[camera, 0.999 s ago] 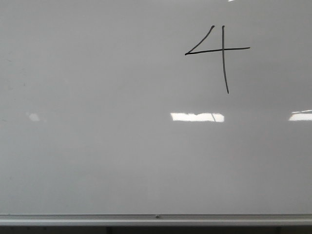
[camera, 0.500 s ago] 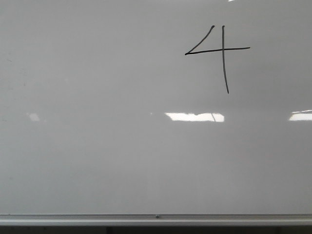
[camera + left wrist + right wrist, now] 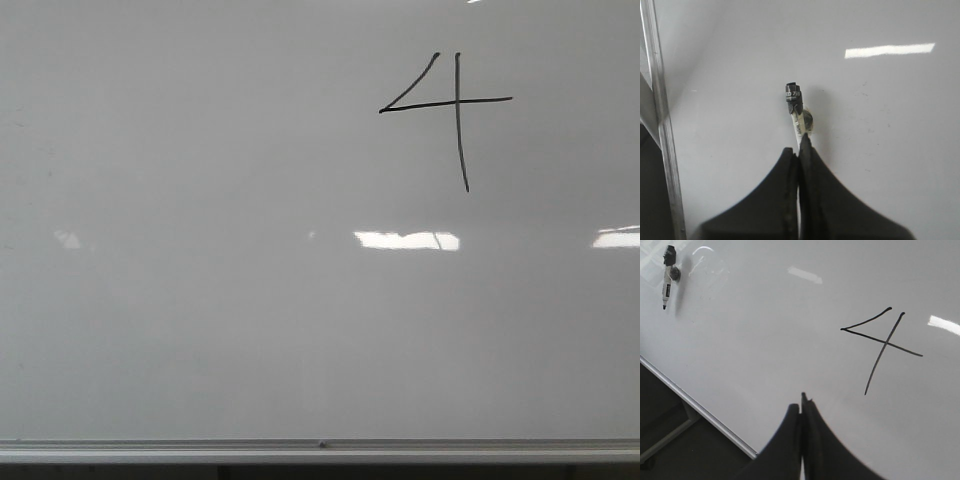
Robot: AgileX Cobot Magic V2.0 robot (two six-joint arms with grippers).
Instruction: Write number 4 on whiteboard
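- Three thin black strokes, one slanted, one horizontal and one long vertical, form the hand-drawn open-top number 4 [image 3: 455,105] on the large glossy pale grey-white whiteboard [image 3: 200,330], high in the right part of the front view.
- Below the number 4 [image 3: 880,347], well apart from it, bright white rectangular light reflections [image 3: 405,240] lie on the whiteboard's surface.
- Along the whiteboard's lower edge runs a thin silver metal bottom rail [image 3: 320,447].
- In the left wrist view, the left tool [image 3: 799,150] has its black fingers pressed together in front of the whiteboard [image 3: 890,150]; a white marker with a black end [image 3: 796,112] is stuck to the board beyond the fingertips, not held by them.
- In the right wrist view, the right tool [image 3: 803,402] has its black fingers pressed together with nothing visible between them, near the lower end of the number's long stroke and apart from the whiteboard [image 3: 765,330].
- Far from the right tool in that view, the marker [image 3: 667,277] shows against the board with a dark shadow beside it.
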